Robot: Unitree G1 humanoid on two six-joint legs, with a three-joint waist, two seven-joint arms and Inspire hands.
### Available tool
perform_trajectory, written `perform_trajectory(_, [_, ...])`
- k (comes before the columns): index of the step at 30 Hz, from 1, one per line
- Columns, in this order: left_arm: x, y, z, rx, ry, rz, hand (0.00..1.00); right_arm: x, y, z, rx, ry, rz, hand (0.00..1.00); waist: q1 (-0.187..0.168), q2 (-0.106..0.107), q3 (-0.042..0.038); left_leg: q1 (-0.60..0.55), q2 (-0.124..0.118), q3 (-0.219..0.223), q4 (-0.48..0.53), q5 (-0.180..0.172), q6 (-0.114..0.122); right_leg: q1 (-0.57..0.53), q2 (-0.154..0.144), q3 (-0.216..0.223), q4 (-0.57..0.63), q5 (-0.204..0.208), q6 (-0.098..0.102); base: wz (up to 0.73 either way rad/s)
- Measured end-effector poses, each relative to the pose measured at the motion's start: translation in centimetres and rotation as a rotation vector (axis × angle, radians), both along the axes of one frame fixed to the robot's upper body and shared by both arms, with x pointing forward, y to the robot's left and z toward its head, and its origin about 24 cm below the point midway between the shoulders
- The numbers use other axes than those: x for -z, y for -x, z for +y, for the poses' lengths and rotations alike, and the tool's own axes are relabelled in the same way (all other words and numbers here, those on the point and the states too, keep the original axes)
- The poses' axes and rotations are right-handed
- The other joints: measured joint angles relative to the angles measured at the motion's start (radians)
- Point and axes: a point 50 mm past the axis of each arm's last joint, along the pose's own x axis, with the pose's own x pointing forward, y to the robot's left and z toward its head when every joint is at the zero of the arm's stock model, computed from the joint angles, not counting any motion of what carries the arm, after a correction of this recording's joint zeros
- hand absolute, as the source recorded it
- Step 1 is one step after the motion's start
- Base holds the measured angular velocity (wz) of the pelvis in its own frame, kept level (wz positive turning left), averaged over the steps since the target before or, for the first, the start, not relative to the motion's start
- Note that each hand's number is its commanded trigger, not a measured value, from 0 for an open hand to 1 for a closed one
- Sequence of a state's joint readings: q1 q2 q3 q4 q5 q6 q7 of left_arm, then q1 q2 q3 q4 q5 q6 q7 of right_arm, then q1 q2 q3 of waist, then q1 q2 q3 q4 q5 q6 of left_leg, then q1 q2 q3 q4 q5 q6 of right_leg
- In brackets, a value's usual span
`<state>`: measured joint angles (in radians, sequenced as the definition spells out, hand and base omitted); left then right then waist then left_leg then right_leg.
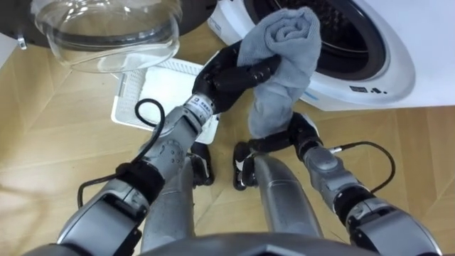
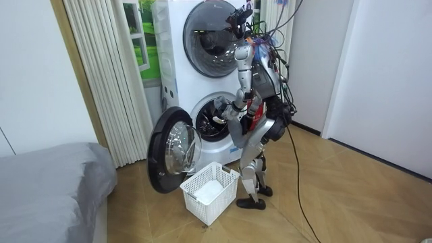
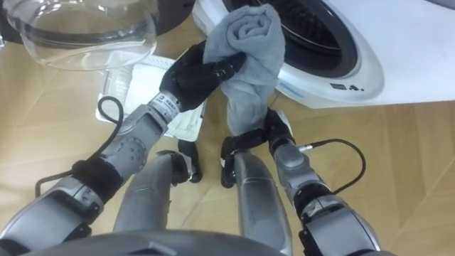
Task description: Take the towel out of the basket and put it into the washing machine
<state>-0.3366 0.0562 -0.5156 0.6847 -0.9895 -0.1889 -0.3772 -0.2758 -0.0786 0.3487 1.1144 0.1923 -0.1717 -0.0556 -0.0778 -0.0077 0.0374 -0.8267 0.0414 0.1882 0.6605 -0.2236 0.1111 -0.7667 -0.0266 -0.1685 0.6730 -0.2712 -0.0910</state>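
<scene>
Your right hand (image 1: 297,134) is low and closest in, fingers curled round the bottom end of the grey towel (image 1: 284,43). Your left hand (image 1: 226,77) clamps the bunched top, up at the washing machine (image 1: 387,67) rim, just outside the drum. A white basket (image 1: 167,85) sits on the floor under your left arm.

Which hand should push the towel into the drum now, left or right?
Probably left. The left hand grips the towel by its bunched top right at the drum opening; the right hand holds the hanging end lower down.
</scene>
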Motion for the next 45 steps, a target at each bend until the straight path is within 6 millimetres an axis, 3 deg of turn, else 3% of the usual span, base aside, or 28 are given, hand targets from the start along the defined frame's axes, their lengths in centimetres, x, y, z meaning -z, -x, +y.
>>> perform_trajectory(15, [1.4,1.5,-0.6,-0.003,0.132,0.129,1.00,0.4,0.5,-0.1,0.045,0.024,0.044,1.00,0.000,0.000,0.0005,0.000,-0.002,0.001,-0.011,0.001,-0.001,-0.004,-0.001,0.000,-0.005,-0.001,-0.001,0.00])
perform_trajectory(16, [1.6,1.7,-0.6,-0.001,0.135,0.133,0.71,0.4,0.6,-0.2,0.042,0.029,0.046,1.00,0.000,0.000,0.0004,0.000,-0.002,0.001,-0.011,0.001,-0.001,-0.004,0.000,0.000,-0.007,-0.001,-0.001,0.00])
perform_trajectory(18, [1.7,1.9,-0.6,-0.005,0.145,0.143,0.00,0.5,0.7,-0.2,0.032,0.040,0.045,1.00,0.000,0.000,0.0004,0.001,-0.002,0.001,-0.015,0.001,-0.001,-0.002,0.000,0.000,-0.011,-0.001,-0.001,0.00])
perform_trajectory(28, [2.3,2.3,0.3,-0.013,0.139,0.147,0.00,0.7,1.2,-0.2,0.024,0.068,0.046,1.00,0.012,0.002,0.0011,0.015,-0.003,0.001,-0.021,0.000,-0.002,0.013,0.001,-0.002,-0.020,-0.001,-0.001,0.00])
perform_trajectory(34, [3.0,2.7,1.8,-0.090,0.114,0.183,0.00,0.9,1.9,-1.0,0.092,0.035,0.051,1.00,0.070,0.007,0.0010,0.014,-0.001,0.000,-0.021,0.000,-0.004,0.012,0.002,-0.002,-0.019,-0.001,-0.001,0.00])
perform_trajectory(37, [2.4,2.2,2.3,-0.132,0.094,0.157,0.00,1.0,2.1,-1.2,0.102,0.038,0.058,1.00,0.093,0.009,0.0008,0.014,-0.002,0.001,-0.021,0.000,-0.004,0.010,0.002,0.000,-0.018,-0.001,-0.001,0.00])
perform_trajectory(45, [1.5,1.8,2.5,-0.150,-0.045,0.073,0.00,1.2,1.7,-1.9,0.128,0.036,0.092,1.00,0.111,0.009,0.0009,0.015,-0.004,-0.004,-0.022,0.002,-0.006,0.015,-0.001,-0.010,-0.018,-0.002,-0.001,0.02])
